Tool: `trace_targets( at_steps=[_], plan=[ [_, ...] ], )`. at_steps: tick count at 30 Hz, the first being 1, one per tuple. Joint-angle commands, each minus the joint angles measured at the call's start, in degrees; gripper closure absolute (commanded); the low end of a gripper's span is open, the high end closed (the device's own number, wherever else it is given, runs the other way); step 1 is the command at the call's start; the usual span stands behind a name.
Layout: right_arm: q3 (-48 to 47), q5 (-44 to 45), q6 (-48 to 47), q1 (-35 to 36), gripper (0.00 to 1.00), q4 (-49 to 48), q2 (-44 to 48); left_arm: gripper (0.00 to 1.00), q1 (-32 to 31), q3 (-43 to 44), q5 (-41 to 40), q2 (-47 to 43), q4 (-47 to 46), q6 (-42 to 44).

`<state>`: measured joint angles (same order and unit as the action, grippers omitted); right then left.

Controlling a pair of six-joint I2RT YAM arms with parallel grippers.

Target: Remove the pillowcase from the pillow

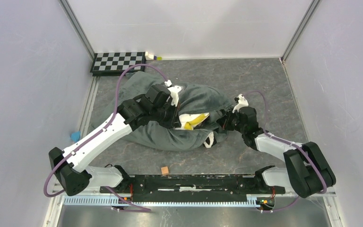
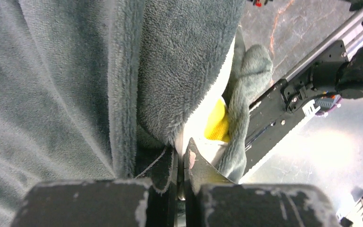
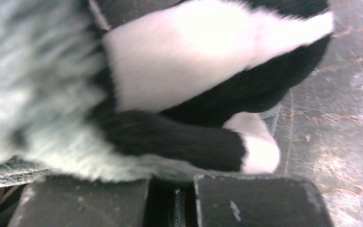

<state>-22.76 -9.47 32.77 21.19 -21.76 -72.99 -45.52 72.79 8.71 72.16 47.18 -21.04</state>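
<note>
The pillowcase [image 1: 163,130] lies in a heap mid-table, grey-green face up, with a zebra-striped bit [image 1: 209,140] at its near right edge. The white pillow with a yellow edge [image 1: 194,121] shows through the opening. My left gripper [image 1: 177,120] is at that opening. In the left wrist view it [image 2: 182,158] is shut on the white pillow edge [image 2: 198,127], with grey plush [image 2: 75,85] all around. My right gripper [image 1: 223,122] is at the heap's right end. In the right wrist view grey plush [image 3: 184,94] covers its fingertips and runs into its closed jaws.
A checkerboard [image 1: 118,61] and a small yellow-green item [image 1: 153,56] sit at the back left corner. A small orange cube [image 1: 165,170] lies near the front rail [image 1: 184,182]. A blue scrap [image 1: 75,136] lies by the left wall. Grey walls enclose the table.
</note>
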Motion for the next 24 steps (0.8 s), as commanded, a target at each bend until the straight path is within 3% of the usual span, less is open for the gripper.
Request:
trace_targets(
  at_steps=[1,3,6,8,15,19,24],
  plan=[
    [1.79,4.19,-0.57,-4.68,0.99,0.31,-1.22,0.98,-0.14,1.12,7.69,-4.69,3.46,4.85],
    [2.59,-3.3,-5.63,-5.19,0.82,-2.89,0.71,0.98,-0.01,0.99,4.46,-4.73,3.63,4.53],
    [3.96,-13.96,-10.05,-5.02,0.4,-6.73,6.05,0.98,-0.02,0.86,3.43,-2.4,3.19,4.31],
    [4.48,-17.03,-12.56,-4.79,0.28,-5.92,9.85,0.98,-0.01,0.8,4.59,-0.78,2.11,3.96],
    [4.84,-24.62,-19.9,-0.37,0.13,-2.8,19.18,0.98,-0.09,-0.95,5.11,-0.21,-3.29,2.93],
    [1.23,-17.36,-24.86,5.24,0.1,4.55,20.44,0.98,-0.09,-0.21,5.66,0.19,-3.23,3.17],
    [-1.86,-5.25,-24.77,6.32,0.09,11.12,22.18,0.98,-0.09,-0.44,4.56,-0.24,-3.17,3.04]
  ],
)
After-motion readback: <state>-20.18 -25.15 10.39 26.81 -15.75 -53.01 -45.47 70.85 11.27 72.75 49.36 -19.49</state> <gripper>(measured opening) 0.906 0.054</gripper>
